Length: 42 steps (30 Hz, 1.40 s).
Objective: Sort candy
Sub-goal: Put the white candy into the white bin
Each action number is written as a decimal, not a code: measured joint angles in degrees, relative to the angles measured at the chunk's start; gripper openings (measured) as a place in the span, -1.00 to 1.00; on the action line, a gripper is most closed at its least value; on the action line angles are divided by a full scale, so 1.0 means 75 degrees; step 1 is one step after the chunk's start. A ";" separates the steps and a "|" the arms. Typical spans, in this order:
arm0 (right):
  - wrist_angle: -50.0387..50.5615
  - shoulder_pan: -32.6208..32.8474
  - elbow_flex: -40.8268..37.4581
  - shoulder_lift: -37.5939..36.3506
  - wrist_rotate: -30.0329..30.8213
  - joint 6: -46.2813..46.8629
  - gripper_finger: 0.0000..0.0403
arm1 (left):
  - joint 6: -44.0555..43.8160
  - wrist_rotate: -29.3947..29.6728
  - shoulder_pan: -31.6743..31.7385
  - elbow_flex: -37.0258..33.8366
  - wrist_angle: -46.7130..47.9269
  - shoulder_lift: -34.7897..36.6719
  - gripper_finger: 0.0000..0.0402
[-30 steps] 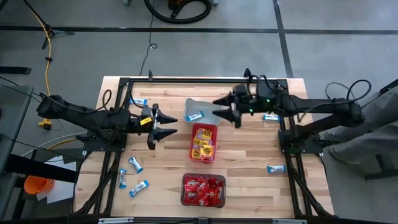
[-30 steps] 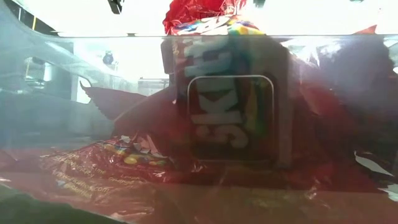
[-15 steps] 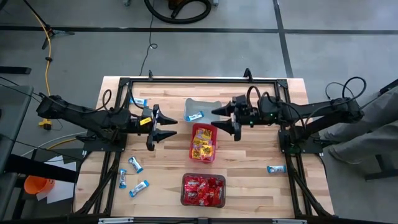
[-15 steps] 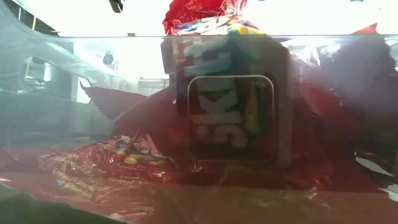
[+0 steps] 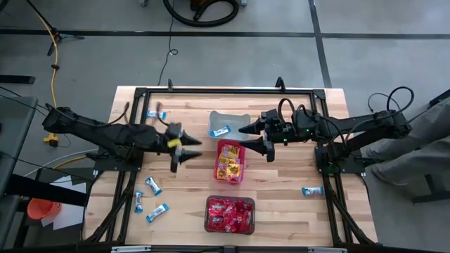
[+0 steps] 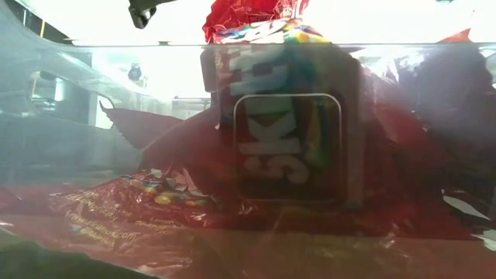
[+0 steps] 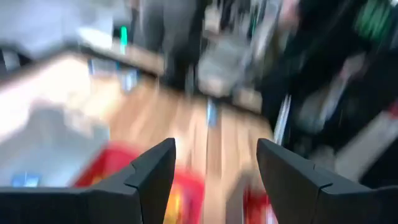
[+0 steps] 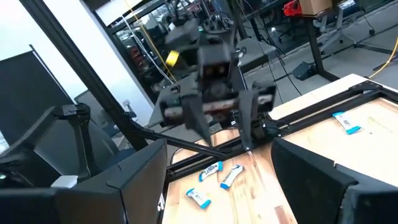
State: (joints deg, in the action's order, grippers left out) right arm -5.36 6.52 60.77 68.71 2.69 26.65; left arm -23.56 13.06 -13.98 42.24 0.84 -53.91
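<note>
High view: left gripper (image 5: 188,146) and right gripper (image 5: 259,138), both with fingers spread and empty, flank the pink bin (image 5: 230,161) of yellow candy (image 5: 229,167) at table centre.

Three bins are crowding the table's middle: a grey bin (image 5: 230,123), a pink bin (image 5: 230,160) and a dark bin (image 5: 229,213) heaped with red candy (image 5: 229,212). The left gripper (image 5: 188,148) and right gripper (image 5: 258,138), both spread wide and empty, are flanking the pink bin. Bare wood is lying open between the pink bin and a blue-and-white packet (image 5: 311,190) on the right.
</note>
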 joint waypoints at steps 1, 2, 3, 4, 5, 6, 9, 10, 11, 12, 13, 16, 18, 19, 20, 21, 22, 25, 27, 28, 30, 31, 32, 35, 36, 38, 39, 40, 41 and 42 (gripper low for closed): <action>0.0029 0.0000 0.0000 0.0000 -0.0001 -0.0003 0.40 | -0.0069 -0.0078 -0.0106 0.0289 0.0754 -0.0156 0.05; 0.0080 0.0000 0.0000 0.0000 -0.0001 -0.0014 0.40 | -0.0187 -0.0143 -0.0227 0.0603 0.1606 -0.0334 0.05; 0.0145 0.0000 0.0000 0.0000 -0.0007 -0.0016 0.40 | -0.0301 -0.0256 -0.0369 0.0881 0.2517 -0.0529 0.05; 0.0225 0.0000 0.0000 0.0000 -0.0010 -0.0017 0.40 | -0.0429 -0.0444 -0.0540 0.1142 0.3329 -0.0761 0.05; 0.0317 0.0000 0.0000 0.0000 -0.0016 -0.0017 0.40 | -0.0510 -0.0680 -0.0738 0.1358 0.4051 -0.0982 0.05; 0.0428 0.0000 0.0000 0.0000 -0.0022 -0.0017 0.40 | -0.0598 -0.0945 -0.0962 0.1514 0.4751 -0.1173 0.05; 0.0795 -0.0006 -0.0002 0.0000 -0.0022 -0.0017 0.40 | -0.0908 -0.1613 -0.1785 0.1670 0.6104 -0.1644 0.05; 0.0893 -0.0006 -0.0003 0.0000 -0.0022 -0.0017 0.40 | -0.1041 -0.1752 -0.2124 0.1632 0.6422 -0.1762 0.05; 0.0991 -0.0006 -0.0003 0.0000 -0.0022 -0.0017 0.40 | -0.1126 -0.1852 -0.2443 0.1566 0.6628 -0.1866 0.05; 0.1068 -0.0006 -0.0003 0.0000 -0.0022 -0.0017 0.40 | -0.1196 -0.1929 -0.2791 0.1484 0.6729 -0.1952 0.05; 0.1101 -0.0006 -0.0003 0.0000 -0.0022 -0.0017 0.40 | -0.1235 -0.1935 -0.3160 0.1386 0.6818 -0.2017 0.05; 0.1153 -0.0006 -0.0003 0.0000 -0.0022 -0.0017 0.40 | -0.1159 -0.1921 -0.4147 0.1017 0.7100 -0.2186 0.05; 0.1160 -0.0006 -0.0003 0.0000 -0.0022 -0.0017 0.40 | -0.0903 -0.1903 -0.4651 0.0685 0.7119 -0.2265 0.05; 0.1172 -0.0006 -0.0003 0.0000 -0.0022 -0.0017 0.40 | -0.0714 -0.1904 -0.4841 0.0518 0.7116 -0.2315 0.05; 0.1199 -0.0006 -0.0003 0.0000 -0.0022 -0.0017 0.40 | -0.0515 -0.1906 -0.4993 0.0341 0.7081 -0.2365 0.05; 0.1211 -0.0006 -0.0003 0.0000 -0.0022 -0.0017 0.40 | -0.0320 -0.1905 -0.5082 0.0160 0.7074 -0.2402 0.05; 0.1214 -0.0006 -0.0003 0.0000 -0.0022 -0.0017 0.40 | -0.0144 -0.1899 -0.5114 0.0008 0.7089 -0.2435 0.05; 0.1227 -0.0006 -0.0003 0.0000 -0.0022 0.0049 0.40 | 0.0145 -0.1853 -0.5013 -0.0422 0.7054 -0.2488 0.05; 0.1257 -0.0007 -0.0003 0.0000 -0.0020 0.0063 0.40 | 0.0152 -0.1845 -0.4899 -0.0658 0.6995 -0.2486 0.05; 0.1257 -0.0006 -0.0003 0.0000 -0.0019 0.0064 0.40 | 0.0147 -0.1845 -0.4850 -0.0751 0.6905 -0.2474 0.05; 0.1255 -0.0006 -0.0003 0.0000 -0.0019 0.0065 0.40 | 0.0023 -0.1841 -0.4793 -0.0901 0.6744 -0.2462 0.05; 0.1258 -0.0009 -0.0003 0.0000 -0.0019 0.0067 0.40 | -0.0023 -0.1837 -0.4787 -0.0969 0.6654 -0.2467 0.05; 0.1255 -0.0006 -0.0003 0.0000 -0.0016 0.0070 0.40 | -0.0027 -0.1800 -0.4788 -0.1030 0.6548 -0.2465 0.05; 0.1256 -0.0007 -0.0003 0.0000 0.0044 0.0239 0.40 | -0.0148 -0.1582 -0.4788 -0.1192 0.6263 -0.2462 0.05; 0.1255 -0.0007 -0.0003 0.0000 0.0045 0.0245 0.40 | -0.0250 -0.1486 -0.4788 -0.1267 0.6196 -0.2461 0.05; 0.1255 -0.0009 -0.0003 0.0000 0.0049 0.0245 0.40 | -0.0381 -0.1407 -0.4786 -0.1424 0.6004 -0.2462 0.05; 0.1255 -0.0009 -0.0003 0.0000 0.0054 0.0245 0.40 | -0.0417 -0.1354 -0.4788 -0.1488 0.5917 -0.2456 0.05; 0.1252 -0.0009 -0.0003 0.0000 0.0055 0.0248 0.40 | -0.0467 -0.1288 -0.4788 -0.1543 0.5851 -0.2454 0.05; 0.1255 -0.0009 -0.0003 0.0000 0.0057 0.0248 0.40 | -0.0529 -0.1221 -0.4788 -0.1584 0.5831 -0.2457 0.05; 0.1255 -0.0009 -0.0003 0.0000 0.0057 0.0248 0.40 | -0.0584 -0.1129 -0.4788 -0.1623 0.5817 -0.2459 0.05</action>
State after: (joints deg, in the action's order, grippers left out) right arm 4.05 6.46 60.75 68.71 3.11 28.51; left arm -27.94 4.59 -49.89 30.07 44.47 -72.36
